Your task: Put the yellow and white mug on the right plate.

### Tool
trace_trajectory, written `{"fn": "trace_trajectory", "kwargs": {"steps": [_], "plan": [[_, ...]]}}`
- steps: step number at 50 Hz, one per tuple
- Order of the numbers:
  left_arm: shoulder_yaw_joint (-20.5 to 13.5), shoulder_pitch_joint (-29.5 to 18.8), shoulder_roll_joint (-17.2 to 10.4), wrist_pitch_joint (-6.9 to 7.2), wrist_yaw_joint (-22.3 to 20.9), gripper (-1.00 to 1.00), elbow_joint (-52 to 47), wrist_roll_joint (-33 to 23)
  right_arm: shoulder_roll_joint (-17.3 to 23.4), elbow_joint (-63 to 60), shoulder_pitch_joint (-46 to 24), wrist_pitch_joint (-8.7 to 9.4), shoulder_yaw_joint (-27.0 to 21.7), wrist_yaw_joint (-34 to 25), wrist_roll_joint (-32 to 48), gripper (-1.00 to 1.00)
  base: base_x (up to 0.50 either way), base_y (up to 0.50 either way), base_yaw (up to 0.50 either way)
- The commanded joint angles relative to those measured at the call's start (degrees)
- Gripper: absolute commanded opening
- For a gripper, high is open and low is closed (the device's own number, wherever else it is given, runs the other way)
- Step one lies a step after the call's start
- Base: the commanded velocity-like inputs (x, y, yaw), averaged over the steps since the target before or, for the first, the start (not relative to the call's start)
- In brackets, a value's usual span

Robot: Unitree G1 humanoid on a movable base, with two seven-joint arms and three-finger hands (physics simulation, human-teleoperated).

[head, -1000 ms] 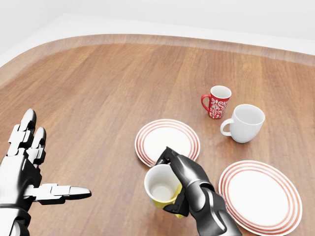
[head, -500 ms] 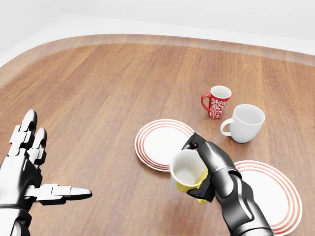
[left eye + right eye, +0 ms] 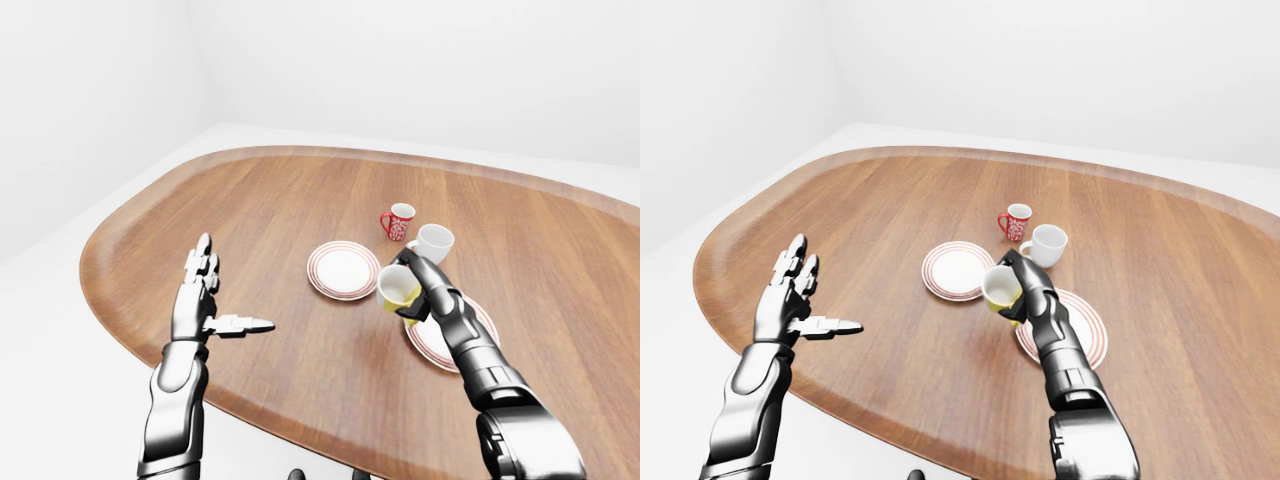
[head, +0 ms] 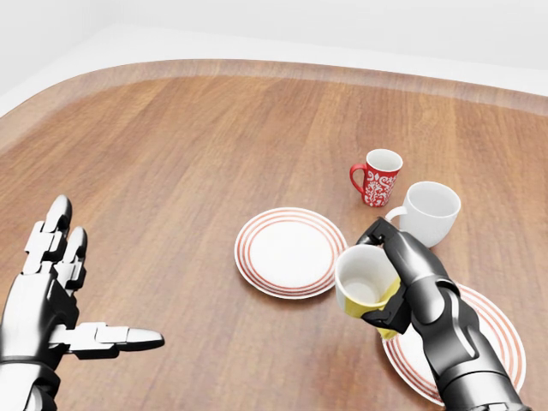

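Yellow-white mug (image 4: 366, 282) gripped in right hand (image 4: 402, 278), fingers wrapped round it, tilted, held above left edge of right plate (image 4: 497, 330). Left hand (image 4: 51, 300) spread, well apart.

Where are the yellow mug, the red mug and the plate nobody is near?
yellow and white mug (image 4: 364, 281), head view, white inner wall.
red mug (image 4: 379, 184), head view, patterned side.
left plate (image 4: 289, 253), head view, white centre.

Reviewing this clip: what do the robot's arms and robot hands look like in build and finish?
Both arms are glossy, silvery-grey metal, made of rounded segments with dark joints. The left robot hand has three blocky, segmented fingers, silver with black joints and tips. The right robot hand looks darker, with black finger parts. No cables, markings or sleeves are visible.
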State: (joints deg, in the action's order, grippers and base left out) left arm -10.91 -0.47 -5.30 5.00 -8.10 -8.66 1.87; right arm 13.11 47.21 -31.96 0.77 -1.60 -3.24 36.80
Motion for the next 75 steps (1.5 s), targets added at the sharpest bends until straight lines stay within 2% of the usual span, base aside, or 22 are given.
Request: {"fn": "trace_trajectory", "kwargs": {"steps": [1, 7, 10, 14, 16, 28, 32, 39, 45, 52, 75], "plan": [[0.1, -0.1, 0.0, 0.00, 0.0, 1.00, 0.6, -0.1, 3.4, 1.4, -1.4, -0.45, -1.6, -0.6, -1.5, -1.00, 0.00, 0.00, 0.00], [0.1, 0.0, 0.0, 0.00, 0.1, 1.00, 0.4, -0.1, 5.5, 3.7, -2.1, -1.77, -2.4, -0.4, -2.0, -1.00, 0.00, 0.00, 0.00], [0.1, 0.0, 0.0, 0.00, 0.0, 1.00, 0.5, -0.1, 6.2, 2.6, -1.7, -1.22, -2.9, -1.2, -2.4, -1.00, 0.00, 0.00, 0.00], [-0.1, -0.2, -0.1, 0.00, 0.1, 1.00, 0.9, 0.0, 7.1, 3.2, -1.6, -1.79, -3.3, -1.4, -2.9, -1.00, 0.00, 0.00, 0.00], [0.0, -0.1, -0.1, 0.00, 0.1, 1.00, 0.8, -0.1, 7.4, 2.0, -1.1, -1.32, -3.5, -2.0, -3.0, -1.00, 0.00, 0.00, 0.00], [0.2, -0.2, 0.0, 0.00, 0.1, 1.00, 1.2, -0.3, 9.5, 0.0, 0.5, -1.51, -5.0, -3.6, -4.1, -1.00, 0.00, 0.00, 0.00], [0.2, 0.0, 0.0, 0.00, 0.1, 1.00, 0.5, -0.3, 10.1, 1.6, 0.3, -2.50, -5.3, -3.1, -4.6, -1.00, 0.00, 0.00, 0.00], [0.4, 0.0, 0.1, 0.00, 0.1, 1.00, 0.4, -0.4, 11.8, 8.1, -1.1, -5.77, -5.6, -0.8, -5.9, -1.00, 0.00, 0.00, 0.00], [0.4, 0.0, 0.1, 0.00, 0.1, 1.00, 0.8, -0.5, 12.9, 18.7, -4.7, -5.77, -4.9, 3.5, -7.2, -1.00, 0.00, 0.00, 0.00], [0.5, 0.1, 0.1, 0.00, 0.1, 1.00, 0.7, -0.6, 13.1, 25.2, -6.8, -5.77, -3.6, 7.0, -7.1, -1.00, 0.00, 0.00, 0.00], [0.5, 0.1, 0.1, 0.00, 0.1, 1.00, 0.9, -0.7, 12.5, 29.0, -7.0, -5.77, -4.4, 10.8, -7.6, -1.00, 0.00, 0.00, 0.00]]}}
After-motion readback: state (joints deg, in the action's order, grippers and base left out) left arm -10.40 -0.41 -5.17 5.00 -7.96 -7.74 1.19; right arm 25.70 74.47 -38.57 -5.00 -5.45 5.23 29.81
